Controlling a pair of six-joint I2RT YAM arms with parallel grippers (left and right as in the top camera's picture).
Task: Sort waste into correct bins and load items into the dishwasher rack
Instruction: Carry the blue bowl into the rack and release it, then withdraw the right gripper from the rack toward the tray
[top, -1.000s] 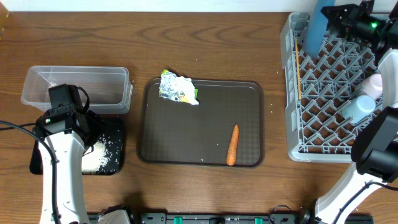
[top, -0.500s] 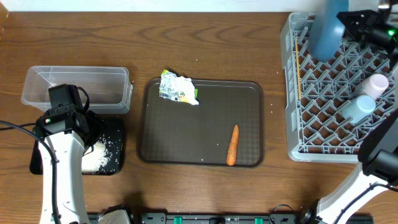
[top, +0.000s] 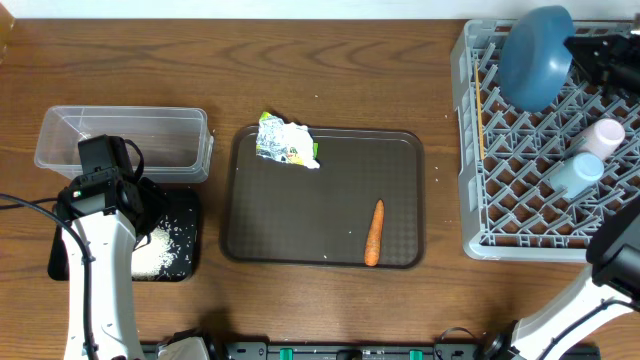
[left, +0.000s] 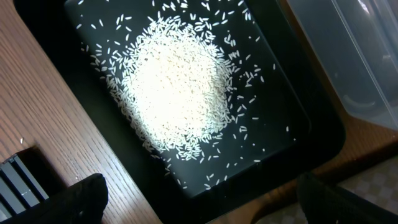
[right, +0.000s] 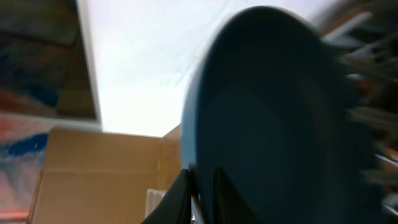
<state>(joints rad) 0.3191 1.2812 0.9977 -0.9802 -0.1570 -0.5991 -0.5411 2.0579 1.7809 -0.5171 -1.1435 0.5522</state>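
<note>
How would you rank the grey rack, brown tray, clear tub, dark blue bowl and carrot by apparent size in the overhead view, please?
1. grey rack
2. brown tray
3. clear tub
4. dark blue bowl, held up in the right gripper, so nearness to the camera may enlarge it
5. carrot

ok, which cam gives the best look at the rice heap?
Left wrist: the rice heap is large in the upper middle of the frame, sharp, lying in the black tray. Overhead shows it small, with the left arm over part of the tray. Right wrist shows none of it, mostly the dark blue bowl.
</note>
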